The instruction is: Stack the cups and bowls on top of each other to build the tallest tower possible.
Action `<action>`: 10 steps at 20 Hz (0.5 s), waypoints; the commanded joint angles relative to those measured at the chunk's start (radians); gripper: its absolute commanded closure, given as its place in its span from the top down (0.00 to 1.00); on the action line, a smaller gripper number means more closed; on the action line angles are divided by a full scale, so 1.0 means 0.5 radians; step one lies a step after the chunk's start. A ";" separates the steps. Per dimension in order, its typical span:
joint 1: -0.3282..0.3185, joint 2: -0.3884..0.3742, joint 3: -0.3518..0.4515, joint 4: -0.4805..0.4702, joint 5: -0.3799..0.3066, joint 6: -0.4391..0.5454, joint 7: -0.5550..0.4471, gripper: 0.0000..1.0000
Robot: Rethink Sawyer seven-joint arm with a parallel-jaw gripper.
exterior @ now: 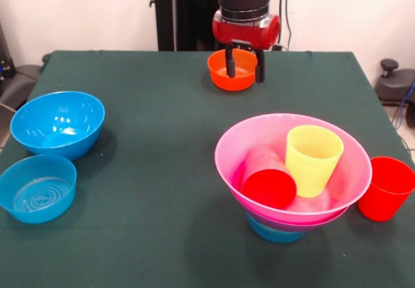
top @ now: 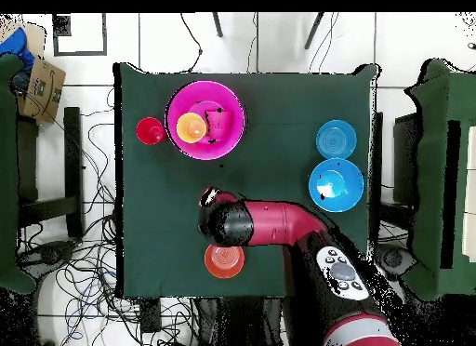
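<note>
I see my hand [exterior: 244, 63] open near the small orange bowl [exterior: 231, 71] at the counter's [exterior: 162, 139] far edge. The tower [exterior: 293, 171] stands well apart, its pink bowl [exterior: 259, 135] holding a yellow cup [exterior: 313, 158] and a tipped red cup [exterior: 267, 181].

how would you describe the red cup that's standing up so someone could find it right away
Start at the big pink bowl on the green table. Just outside its rim, on the table, stands the red cup, upright and open at the top. The other red cup lies tipped inside the bowl beside a yellow cup.
</note>
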 commanded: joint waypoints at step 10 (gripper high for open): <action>0.003 0.203 -0.111 0.333 -0.140 -0.405 0.152 1.00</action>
